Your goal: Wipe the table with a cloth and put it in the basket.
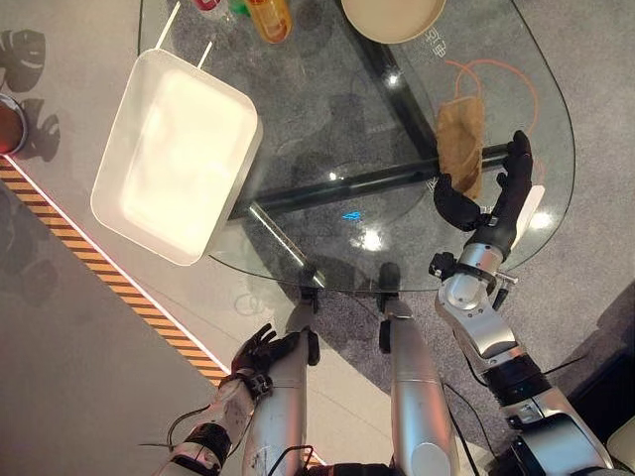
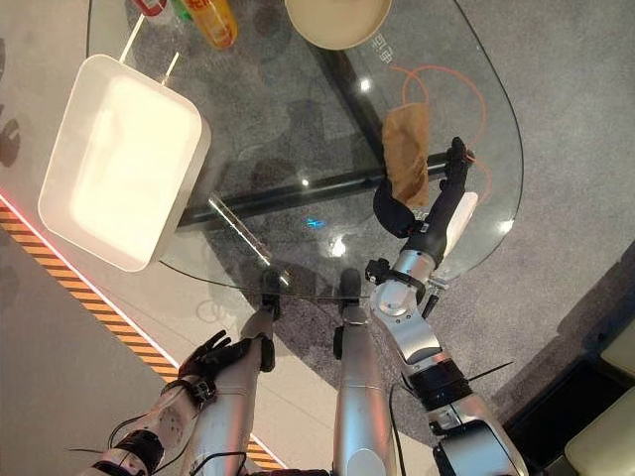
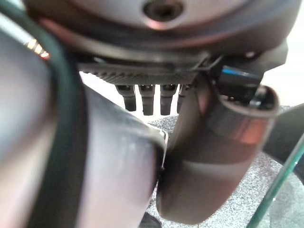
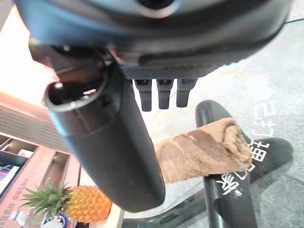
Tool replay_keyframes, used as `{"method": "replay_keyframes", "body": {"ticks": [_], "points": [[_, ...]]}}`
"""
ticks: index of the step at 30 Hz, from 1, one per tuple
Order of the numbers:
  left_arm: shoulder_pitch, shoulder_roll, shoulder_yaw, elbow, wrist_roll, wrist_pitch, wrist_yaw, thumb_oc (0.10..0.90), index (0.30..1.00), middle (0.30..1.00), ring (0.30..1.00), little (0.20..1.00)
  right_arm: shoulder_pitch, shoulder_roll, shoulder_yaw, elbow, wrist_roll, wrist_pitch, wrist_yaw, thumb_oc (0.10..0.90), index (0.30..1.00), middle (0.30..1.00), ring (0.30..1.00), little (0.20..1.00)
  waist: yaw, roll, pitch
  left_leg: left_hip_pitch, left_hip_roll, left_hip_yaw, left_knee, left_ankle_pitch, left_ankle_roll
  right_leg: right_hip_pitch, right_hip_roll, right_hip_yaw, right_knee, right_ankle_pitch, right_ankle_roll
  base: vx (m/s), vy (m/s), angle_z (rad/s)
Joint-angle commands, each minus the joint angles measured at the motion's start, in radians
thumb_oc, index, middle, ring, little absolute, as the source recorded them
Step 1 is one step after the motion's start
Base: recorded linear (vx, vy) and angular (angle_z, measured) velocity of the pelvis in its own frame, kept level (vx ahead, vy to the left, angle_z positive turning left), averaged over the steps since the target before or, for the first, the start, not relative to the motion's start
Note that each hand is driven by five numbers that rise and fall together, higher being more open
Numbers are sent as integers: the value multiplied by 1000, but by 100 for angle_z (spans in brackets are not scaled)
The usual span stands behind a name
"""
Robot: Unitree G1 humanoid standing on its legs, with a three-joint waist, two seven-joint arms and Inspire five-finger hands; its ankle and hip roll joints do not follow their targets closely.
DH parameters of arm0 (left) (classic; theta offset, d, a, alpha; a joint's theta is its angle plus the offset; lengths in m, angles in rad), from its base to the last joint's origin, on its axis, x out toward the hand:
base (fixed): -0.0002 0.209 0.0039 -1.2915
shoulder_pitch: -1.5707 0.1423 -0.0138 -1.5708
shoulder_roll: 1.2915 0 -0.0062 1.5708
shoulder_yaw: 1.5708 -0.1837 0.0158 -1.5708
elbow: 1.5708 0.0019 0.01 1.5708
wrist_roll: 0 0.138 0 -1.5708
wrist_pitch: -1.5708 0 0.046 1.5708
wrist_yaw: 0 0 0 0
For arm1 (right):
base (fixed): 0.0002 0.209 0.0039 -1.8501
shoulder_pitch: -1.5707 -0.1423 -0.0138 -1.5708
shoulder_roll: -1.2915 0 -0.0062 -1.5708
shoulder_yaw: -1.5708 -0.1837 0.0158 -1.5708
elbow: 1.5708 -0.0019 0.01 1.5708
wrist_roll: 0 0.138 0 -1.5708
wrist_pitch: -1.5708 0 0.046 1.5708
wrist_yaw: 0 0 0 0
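A brown cloth (image 1: 461, 139) lies rolled up on the right part of the glass table (image 1: 327, 109). My right hand (image 1: 493, 203) is over the table's near right edge, just beside the cloth's near end. It is open, with straight fingers (image 1: 516, 169) on the cloth's right and the thumb (image 1: 454, 203) below it. The right wrist view shows the cloth (image 4: 204, 152) lying past the thumb, not gripped. The white basket (image 1: 174, 154) stands on the table's left side, overhanging the edge. My left hand (image 1: 263, 349) hangs by the table's near edge, open and holding nothing.
A beige plate (image 1: 394, 18) sits at the table's far edge, with an orange bottle (image 1: 270, 18) left of it. A pineapple (image 4: 80, 204) shows in the right wrist view. Striped tape (image 1: 109, 278) runs across the floor on the left.
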Motion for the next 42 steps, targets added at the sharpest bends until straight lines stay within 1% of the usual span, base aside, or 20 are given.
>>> {"method": "replay_keyframes", "body": {"ticks": [1, 4, 6, 7, 15, 17, 21, 26, 31, 34, 35, 36, 37, 38, 42], "points": [[82, -32, -42, 20, -31, 48, 45, 800, 900, 900, 900, 900, -11, -31, -16, -114, -23, -8, -106, 800, 900, 900, 900, 900, 0, 10, -12, -80, -52, 37, 149, -109, 20, -25, 46, -38, -112, 111, -27, 0, 0, 0], [89, -34, -42, 21, -34, 42, 41, 800, 900, 900, 900, 900, -30, -34, -18, -66, -40, 16, -149, 800, 900, 900, 900, 900, 7, 15, -12, -94, -54, 33, 153, -108, 19, -39, 45, -43, -108, 111, -27, 0, 0, 0], [89, -34, -41, 21, -35, 41, 39, 800, 900, 900, 900, 900, -41, -38, -19, -46, -28, 26, -152, 800, 900, 900, 900, 900, 10, 17, -12, -100, -53, 33, 154, -107, 18, -44, 44, -45, -108, 112, -27, 0, 0, 0], [86, -32, -43, 14, -39, 44, 42, 800, 900, 900, 900, 900, -52, -47, -21, -26, -10, 41, -157, 800, 900, 900, 900, 900, 13, 19, -12, -110, -52, 33, 158, -107, 17, -54, 42, -46, -105, 113, -26, 0, 0, 0], [73, -26, -55, -9, -42, 59, 30, 800, 900, 900, 900, 900, -104, -79, -16, 26, -17, 101, -131, 800, 900, 900, 900, 900, 24, 28, -12, -146, -51, 27, 170, -105, 14, -95, 41, -48, -90, 114, -23, 11, 0, 2], [70, -28, -59, -12, -39, 68, 33, 800, 900, 900, 900, 900, -118, -90, -14, 30, -18, 107, -121, 800, 900, 900, 900, 900, 27, 31, -12, -154, -51, 25, 172, -103, 13, -102, 40, -48, -89, 115, -22, 0, 0, 0], [73, -22, -68, -15, -49, 63, 33, 800, 900, 900, 900, 900, -152, -114, -8, 31, -14, 118, -111, 800, 900, 900, 900, 900, 33, 37, -12, -176, -52, 19, 177, -100, 10, -126, 40, -50, -80, 115, -20, 8, 1, 0], [71, -18, -66, -32, -49, 73, 41, 800, 900, 900, 900, 900, -177, -126, -9, 27, -17, 123, -95, 800, 900, 900, 900, 900, 40, 39, -12, -203, -51, 12, 185, -100, 10, -157, 43, -51, -65, 113, -18, 15, -11, 6], [66, -19, -67, -35, -49, 82, 43, 800, 900, 900, 900, 900, -190, -127, -8, 33, -15, 128, -96, 800, 900, 900, 900, 900, 43, 38, -12, -213, -50, 9, 185, -99, 9, -167, 44, -52, -64, 112, -18, 7, -3, 3], [65, -19, -65, -35, -49, 83, 37, 800, 900, 900, 900, 900, -201, -131, -7, 45, -6, 147, -92, 800, 900, 900, 900, 900, 46, 39, -12, -221, -52, 6, 187, -98, 8, -173, 45, -52, -62, 112, -18, 0, 0, 0], [66, -18, -65, -36, -49, 82, 36, 800, 900, 900, 900, 900, -203, -134, -8, 48, -5, 153, -91, 405, 561, 561, 561, 505, 46, 40, -12, -222, -52, 6, 187, -99, 8, -175, 45, -52, -61, 111, -18, 0, 0, 0], [67, -19, -66, -37, -51, 80, 36, 800, 900, 900, 900, 900, -204, -135, -7, 52, -2, 160, -89, 180, 368, 368, 368, 280, 47, 40, -12, -223, -51, 6, 189, -99, 7, -176, 44, -52, -59, 111, -17, 0, 0, 0], [67, -19, -66, -36, -53, 78, 35, 800, 900, 900, 900, 900, -205, -135, -6, 54, 0, 165, -88, 180, 368, 368, 368, 280, 47, 40, -12, -224, -51, 6, 190, -99, 7, -177, 44, -51, -58, 111, -17, 0, 0, 0], [66, -19, -67, -39, -60, 77, 35, 800, 900, 900, 900, 900, -205, -135, -5, 62, 1, 174, -85, 100, 300, 300, 300, 200, 48, 40, -12, -228, -51, 6, 191, -100, 7, -181, 45, -51, -57, 111, -17, 0, 0, 0], [63, -15, -67, -45, -74, 78, 32, 800, 900, 900, 900, 900, -206, -138, 0, 82, 9, 171, -87, 100, 300, 300, 300, 200, 49, 42, -12, -235, -51, 5, 196, -101, 7, -188, 44, -51, -53, 111, -15, 0, 0, 0]]}}
